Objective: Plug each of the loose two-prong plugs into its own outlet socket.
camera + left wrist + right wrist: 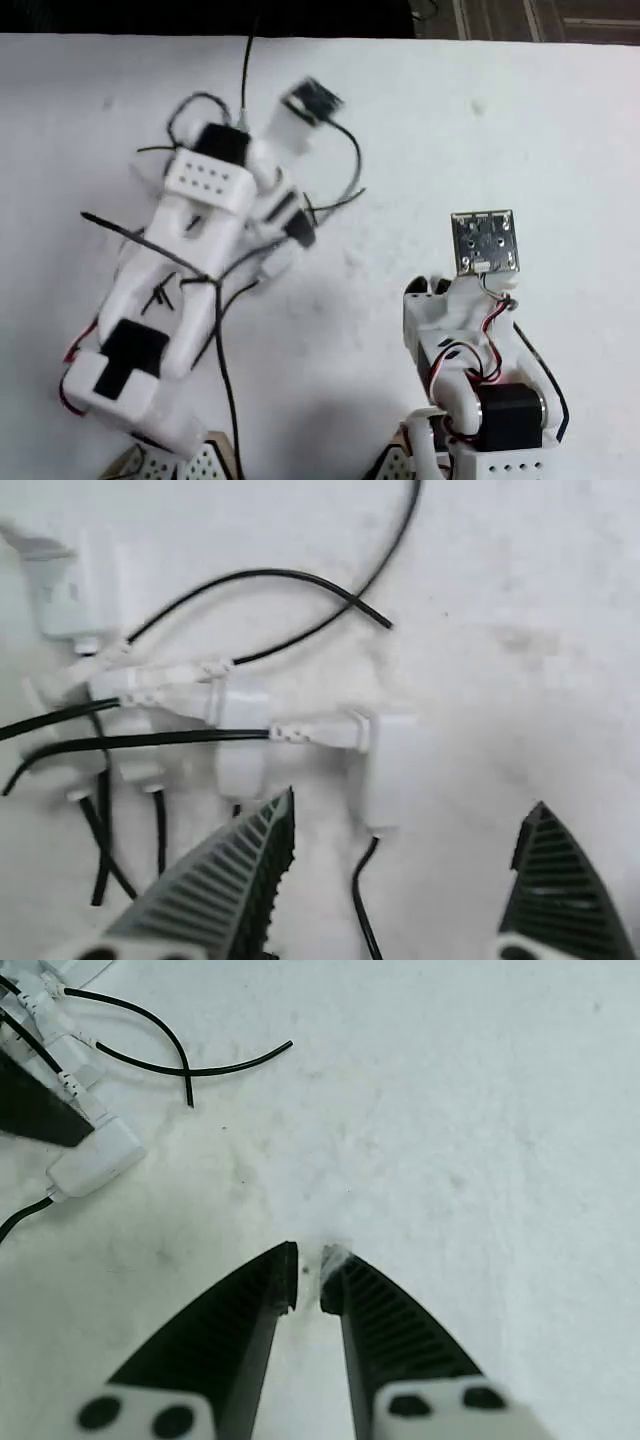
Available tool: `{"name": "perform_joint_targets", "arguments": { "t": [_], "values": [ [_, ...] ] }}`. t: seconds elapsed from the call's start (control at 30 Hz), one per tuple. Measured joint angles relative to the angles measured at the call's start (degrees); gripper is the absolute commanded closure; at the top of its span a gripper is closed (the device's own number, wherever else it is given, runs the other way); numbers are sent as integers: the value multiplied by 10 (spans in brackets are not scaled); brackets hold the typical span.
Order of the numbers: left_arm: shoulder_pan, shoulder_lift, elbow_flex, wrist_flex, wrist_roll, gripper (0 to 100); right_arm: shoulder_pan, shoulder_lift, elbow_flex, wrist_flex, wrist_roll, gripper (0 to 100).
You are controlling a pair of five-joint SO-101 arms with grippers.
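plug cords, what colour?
Black cords, on white plugs. Clearest in the left wrist view.

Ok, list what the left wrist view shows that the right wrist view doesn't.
Left wrist view: the left hand, open wide above a row of white plugs. Right wrist view: the right hand, fingers nearly together, over a bare stretch of the table. Both: black cables and a white plug lying on that table.
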Motion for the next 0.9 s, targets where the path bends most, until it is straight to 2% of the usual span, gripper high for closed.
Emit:
{"name": "perform_joint_targets", "arguments": {
  "t": [0.13,0.33,0.57,0.7,0.9],
  "values": [
    [26,-20,106,-37,0,793,0,1,16,0,0,954],
    [45,-78,230,-87,0,980,0,0,18,-8,0,954],
    [61,-316,377,-147,22,976,-37,0,18,-9,0,954],
    [21,-466,475,-203,46,976,-54,-1,21,-9,0,986],
    [-60,-639,605,-259,55,976,-54,4,82,-16,0,981]
  ]
}}
